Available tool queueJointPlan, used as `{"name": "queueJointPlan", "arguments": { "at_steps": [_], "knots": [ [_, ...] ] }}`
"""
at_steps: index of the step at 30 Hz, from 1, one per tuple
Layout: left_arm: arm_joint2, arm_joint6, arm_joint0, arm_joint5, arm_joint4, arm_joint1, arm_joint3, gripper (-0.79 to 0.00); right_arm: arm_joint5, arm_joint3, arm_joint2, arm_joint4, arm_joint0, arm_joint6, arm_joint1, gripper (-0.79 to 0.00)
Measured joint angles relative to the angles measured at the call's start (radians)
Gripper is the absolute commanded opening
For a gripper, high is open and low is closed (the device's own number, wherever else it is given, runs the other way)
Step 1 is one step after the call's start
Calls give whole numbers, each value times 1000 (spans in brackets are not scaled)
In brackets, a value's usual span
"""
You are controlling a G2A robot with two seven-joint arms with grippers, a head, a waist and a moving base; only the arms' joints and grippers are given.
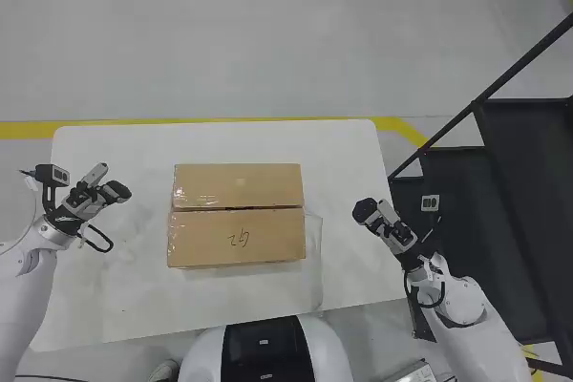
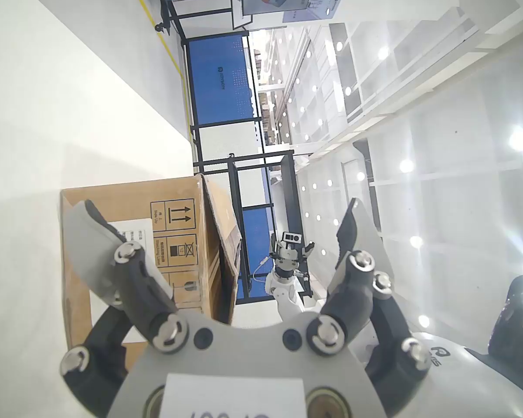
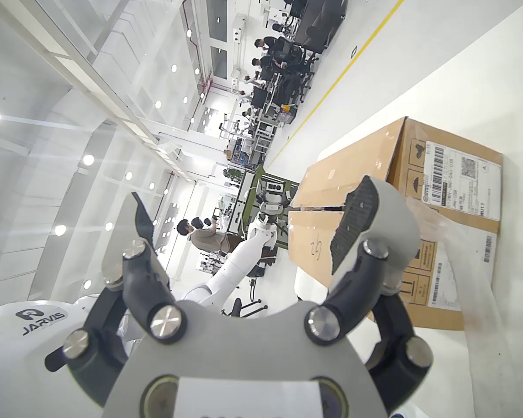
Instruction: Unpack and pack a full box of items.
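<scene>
Now, one cardboard box (image 1: pixel 236 214) at middle of white counter (image 1: pixel 124 286), long sides parallel to near edge. Brown and closed. Two top flaps meet at centre seam, handwritten mark on near flap, printed labels on both end faces. One clear plastic sheet (image 1: pixel 312 239) lies against box's right end. Two arms, one on each side of box. By counter's left edge, left fingers (image 1: pixel 116 191) spread wide, gripping nothing, well apart from box. By counter's right edge, right fingers (image 1: pixel 366 211) equally wide, also empty, apart from box.
</scene>
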Motion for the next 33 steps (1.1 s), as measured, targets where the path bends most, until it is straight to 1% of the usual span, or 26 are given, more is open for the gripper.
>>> {"name": "queueJointPlan", "arguments": {
  "at_steps": [10,14,19,22,26,33],
  "knots": [
    [0,0,0,0,0,0,0,0,1,1,-1,-1,1,1,0,0],
    [0,0,0,0,0,0,0,0,55,35,-53,-38,54,19,-3,0],
    [0,0,0,0,0,0,0,0,81,127,-133,-83,147,75,-9,0],
    [0,0,0,0,0,0,0,0,82,171,-178,-108,190,86,-15,0],
    [0,0,0,0,0,0,0,0,73,216,-237,-138,233,77,-23,0],
    [0,0,0,0,0,0,0,0,64,276,-294,-158,284,31,-37,0]
  ]
}}
